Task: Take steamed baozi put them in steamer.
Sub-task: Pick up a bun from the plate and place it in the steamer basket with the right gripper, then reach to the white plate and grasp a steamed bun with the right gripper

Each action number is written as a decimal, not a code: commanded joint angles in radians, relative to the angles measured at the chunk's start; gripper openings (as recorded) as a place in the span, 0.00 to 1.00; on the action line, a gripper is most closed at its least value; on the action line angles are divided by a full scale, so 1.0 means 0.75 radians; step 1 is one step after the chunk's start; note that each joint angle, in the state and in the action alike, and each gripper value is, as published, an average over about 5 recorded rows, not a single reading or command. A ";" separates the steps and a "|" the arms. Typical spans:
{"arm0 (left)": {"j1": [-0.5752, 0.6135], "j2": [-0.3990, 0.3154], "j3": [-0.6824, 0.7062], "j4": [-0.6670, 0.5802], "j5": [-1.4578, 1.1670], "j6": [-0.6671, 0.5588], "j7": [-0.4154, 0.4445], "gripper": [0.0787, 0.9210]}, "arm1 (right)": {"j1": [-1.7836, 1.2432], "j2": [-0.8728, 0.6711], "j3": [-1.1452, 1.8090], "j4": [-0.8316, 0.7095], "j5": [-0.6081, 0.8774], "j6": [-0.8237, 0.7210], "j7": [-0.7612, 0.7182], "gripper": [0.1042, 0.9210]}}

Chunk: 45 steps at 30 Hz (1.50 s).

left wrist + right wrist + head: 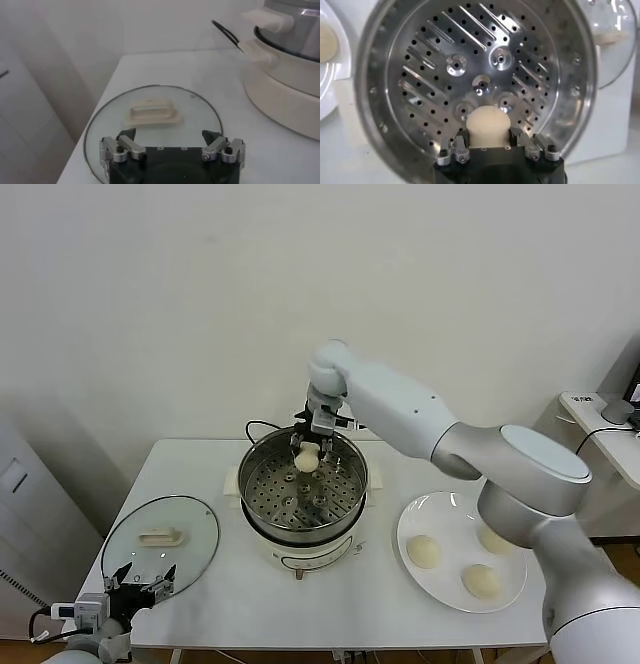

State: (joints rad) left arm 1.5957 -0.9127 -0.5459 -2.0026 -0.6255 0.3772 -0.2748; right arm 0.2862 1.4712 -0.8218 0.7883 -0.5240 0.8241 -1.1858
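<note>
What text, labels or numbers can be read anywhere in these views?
None legible.
Cooker base: a small dark control on the front, any marking too small to read.
Steamer, lid, plate, baozi: no print visible.
Device on the side table at right: too small to tell.

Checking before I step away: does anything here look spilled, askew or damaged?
Nothing stands out. The right gripper holds one bun over the steamer, three buns sit on the plate, and the glass lid lies flat beside the idle left gripper.
</note>
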 commanded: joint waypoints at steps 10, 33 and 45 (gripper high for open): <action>-0.001 -0.001 0.000 -0.008 0.000 0.000 -0.001 0.88 | -0.095 0.028 0.107 0.013 -0.262 0.065 0.091 0.68; 0.002 -0.001 -0.011 -0.025 0.001 0.007 -0.005 0.88 | 0.594 -0.683 -0.719 0.367 1.171 -0.682 -0.054 0.88; -0.009 0.007 -0.011 -0.026 -0.008 0.008 -0.005 0.88 | 0.670 -1.120 -1.022 0.671 1.398 -1.015 0.044 0.88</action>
State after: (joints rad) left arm 1.5907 -0.9092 -0.5549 -2.0219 -0.6301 0.3824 -0.2790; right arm 0.7091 0.8891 -1.3902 1.1369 0.3081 0.5223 -1.1773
